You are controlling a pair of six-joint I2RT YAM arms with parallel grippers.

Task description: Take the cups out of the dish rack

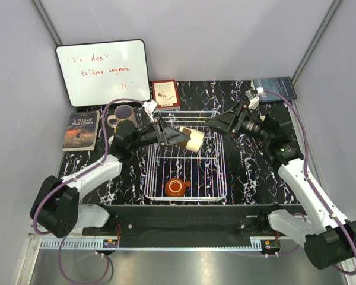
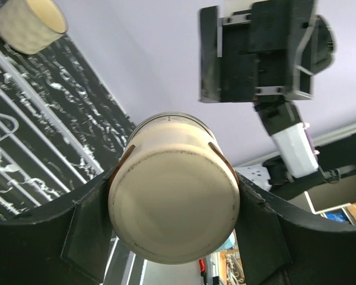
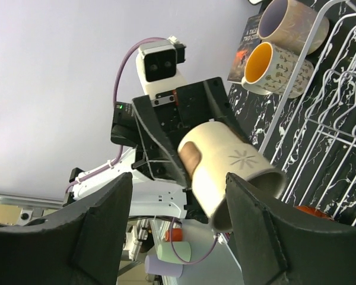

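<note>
**A:** Largest first. Black marbled table [image 1: 255, 172]. The white wire dish rack [image 1: 216, 178] sits at its middle, and a whiteboard [image 1: 104, 71] is propped at the far left corner.

**B:** Arms?

**A:** The left gripper [image 1: 187, 138] hangs over the far half of the rack. Its fingers are clenched on a cream cup [image 1: 194, 140]. The cup is on its side, lifted off the wires, with its base toward the wrist (the base fills the middle of the left wrist view). The right gripper [image 1: 215, 123] faces the cup's mouth from the right. Its fingers are spread with nothing between them, near the cup but apart from it.

**B:** Other cups?

**A:** An orange-red cup [image 1: 176, 187] stands upside down inside the rack, at the near edge. A pink cup [image 3: 293, 24] and a speckled cup [image 3: 282, 68] stand close together on the table just left of the rack. A second cream cup [image 2: 29, 24] rests on the table beside the rack's wires. It shows only from the left wrist, and I cannot tell which side of the rack it is on.
</note>
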